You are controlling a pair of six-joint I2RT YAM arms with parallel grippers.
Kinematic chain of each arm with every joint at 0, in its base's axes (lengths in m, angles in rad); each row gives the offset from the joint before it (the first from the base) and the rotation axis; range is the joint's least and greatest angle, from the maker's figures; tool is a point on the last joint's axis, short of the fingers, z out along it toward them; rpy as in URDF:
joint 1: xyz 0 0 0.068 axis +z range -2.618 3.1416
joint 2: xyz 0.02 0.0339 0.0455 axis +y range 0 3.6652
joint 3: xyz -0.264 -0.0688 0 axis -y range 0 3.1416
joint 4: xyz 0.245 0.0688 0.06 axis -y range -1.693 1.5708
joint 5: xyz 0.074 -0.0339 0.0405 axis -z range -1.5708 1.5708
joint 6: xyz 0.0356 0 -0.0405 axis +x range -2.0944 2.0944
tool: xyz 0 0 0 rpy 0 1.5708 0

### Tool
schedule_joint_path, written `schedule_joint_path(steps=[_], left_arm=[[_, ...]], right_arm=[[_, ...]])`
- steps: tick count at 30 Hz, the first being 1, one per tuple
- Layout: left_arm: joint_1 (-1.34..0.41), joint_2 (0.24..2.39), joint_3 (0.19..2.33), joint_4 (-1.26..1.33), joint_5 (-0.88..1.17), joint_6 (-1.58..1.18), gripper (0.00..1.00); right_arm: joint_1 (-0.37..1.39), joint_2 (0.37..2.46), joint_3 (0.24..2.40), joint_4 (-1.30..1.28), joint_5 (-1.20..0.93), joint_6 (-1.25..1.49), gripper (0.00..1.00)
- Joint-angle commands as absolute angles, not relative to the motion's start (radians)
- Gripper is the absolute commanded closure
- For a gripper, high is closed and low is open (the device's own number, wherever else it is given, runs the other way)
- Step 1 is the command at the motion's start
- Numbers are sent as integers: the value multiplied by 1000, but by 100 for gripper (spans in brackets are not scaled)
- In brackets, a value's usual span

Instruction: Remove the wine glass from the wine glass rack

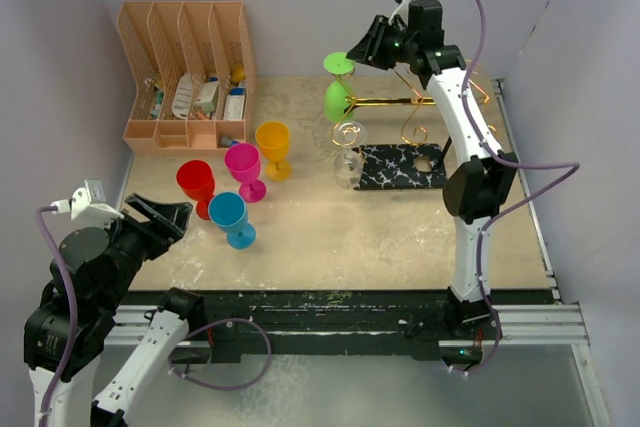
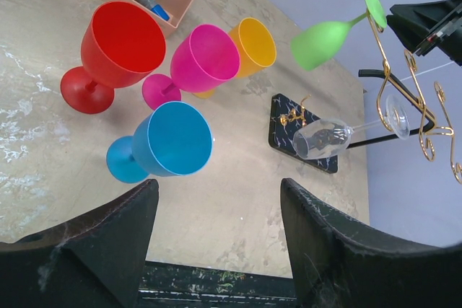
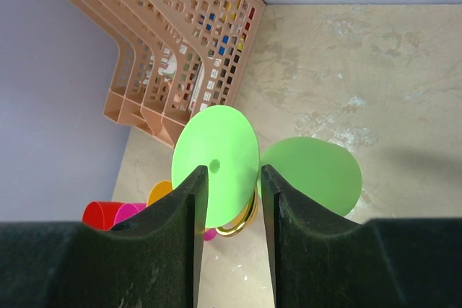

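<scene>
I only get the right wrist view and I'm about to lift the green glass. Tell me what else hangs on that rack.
Observer: One clear wine glass hangs bowl down on the wine glass rack, on the hook nearer the arm bases than the green wine glass.
Operator: Report the left gripper.
Observer: The left gripper is open and empty, at the near left of the table, well away from the rack.
Operator: List anything standing near the rack.
Observer: A blue cup stands upright with the red cup, pink cup and yellow cup, left of the rack's base.
</scene>
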State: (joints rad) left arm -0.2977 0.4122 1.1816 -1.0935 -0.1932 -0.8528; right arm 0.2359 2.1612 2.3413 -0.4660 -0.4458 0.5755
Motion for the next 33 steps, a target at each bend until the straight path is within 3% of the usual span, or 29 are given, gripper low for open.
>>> schedule_joint_path(steps=[1, 8, 13, 21, 27, 33], left_arm=[[-301, 413, 1181, -1068, -195, -852, 28], [-301, 414, 1183, -1071, -200, -851, 28], [-301, 413, 1182, -1075, -202, -851, 28], [-301, 410, 1182, -1075, -201, -853, 28], [-301, 408, 1184, -1080, -199, -853, 28], [-301, 404, 1187, -1083, -199, -855, 28]], right_arm=[[251, 2172, 2388, -462, -470, 545, 62], [260, 2178, 2390, -453, -466, 538, 62], [262, 2156, 2366, -417, -460, 538, 80], [262, 2112, 2320, -368, -444, 536, 84], [261, 2054, 2224, -285, -483, 583, 100], [259, 1984, 2116, -156, -501, 661, 100]])
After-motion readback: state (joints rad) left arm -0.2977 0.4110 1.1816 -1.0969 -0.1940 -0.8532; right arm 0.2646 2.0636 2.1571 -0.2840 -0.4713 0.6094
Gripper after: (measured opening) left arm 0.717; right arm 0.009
